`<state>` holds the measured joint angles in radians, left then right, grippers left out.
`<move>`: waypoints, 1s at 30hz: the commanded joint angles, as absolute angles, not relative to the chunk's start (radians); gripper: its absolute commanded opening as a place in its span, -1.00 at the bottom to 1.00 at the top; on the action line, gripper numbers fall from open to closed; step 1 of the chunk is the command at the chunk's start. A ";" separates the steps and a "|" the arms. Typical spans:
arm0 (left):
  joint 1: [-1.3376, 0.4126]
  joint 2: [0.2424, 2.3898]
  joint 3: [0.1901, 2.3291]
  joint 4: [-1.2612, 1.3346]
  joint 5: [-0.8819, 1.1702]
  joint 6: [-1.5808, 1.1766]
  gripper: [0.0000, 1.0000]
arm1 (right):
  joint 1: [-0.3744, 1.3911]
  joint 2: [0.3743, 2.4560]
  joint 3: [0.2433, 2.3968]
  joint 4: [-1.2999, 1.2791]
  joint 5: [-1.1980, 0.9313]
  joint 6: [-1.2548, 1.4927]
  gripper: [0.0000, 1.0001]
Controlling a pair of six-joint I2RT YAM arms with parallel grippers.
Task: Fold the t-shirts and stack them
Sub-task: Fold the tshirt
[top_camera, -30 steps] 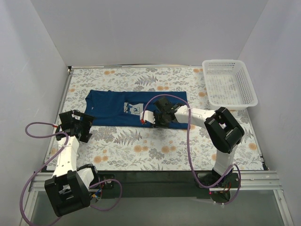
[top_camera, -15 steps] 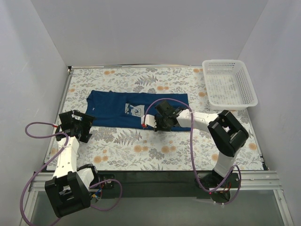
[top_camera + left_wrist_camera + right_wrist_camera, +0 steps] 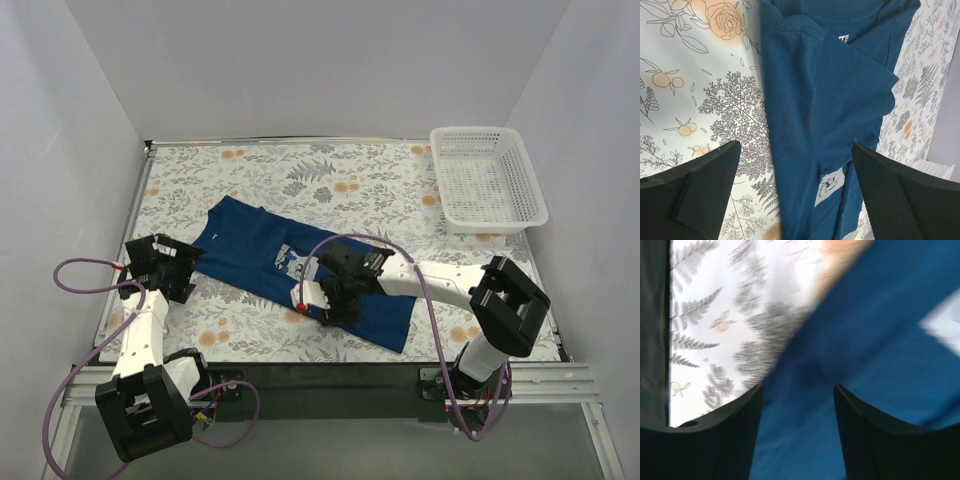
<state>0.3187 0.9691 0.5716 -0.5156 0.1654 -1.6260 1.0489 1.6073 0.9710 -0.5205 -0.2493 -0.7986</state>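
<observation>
Your t-shirt (image 3: 250,255) lies slanted across the flowered bench (image 3: 330,175), with its collar end toward the left arm and its hem end near the front edge. Your right fingers (image 3: 715,440) stand apart low over the blue cloth, just beside its pale print (image 3: 288,262). They clamp nothing, though that view is blurred. Your left fingers (image 3: 700,175) are spread wide above the sleeve edge, holding nothing. The white basket (image 3: 497,222) sits at the far right corner.
</observation>
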 commanded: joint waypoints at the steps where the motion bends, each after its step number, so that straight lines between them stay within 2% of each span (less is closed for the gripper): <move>1: 0.324 0.943 0.584 -0.506 0.184 -1.589 0.72 | 0.949 1.594 1.132 -0.574 -0.320 -0.781 0.11; 4: 0.322 0.934 0.574 -0.476 0.219 -1.553 0.73 | 0.843 1.637 1.299 -0.583 -0.408 -0.746 0.12; 6: 0.322 0.917 0.554 -0.456 0.262 -1.537 0.73 | 0.726 1.739 1.403 -0.587 -0.463 -0.688 0.12; 7: 0.322 0.911 0.546 -0.436 0.277 -1.528 0.73 | 0.666 1.829 1.524 -0.588 -0.507 -0.602 0.12; 13: 0.322 0.870 0.511 -0.399 0.363 -1.503 0.73 | 0.588 2.194 1.886 -0.586 -0.675 -0.231 0.11; 17: 0.322 0.865 0.509 -0.399 0.380 -1.486 0.73 | 0.574 2.368 2.122 -0.581 -0.738 -0.128 0.06; 21: 0.322 0.871 0.503 -0.394 0.385 -1.479 0.73 | 0.565 2.467 2.209 -0.569 -0.764 -0.081 0.02; 30: 0.322 0.884 0.508 -0.382 0.394 -1.485 0.72 | 0.566 2.525 2.169 -0.535 -0.784 -0.069 0.01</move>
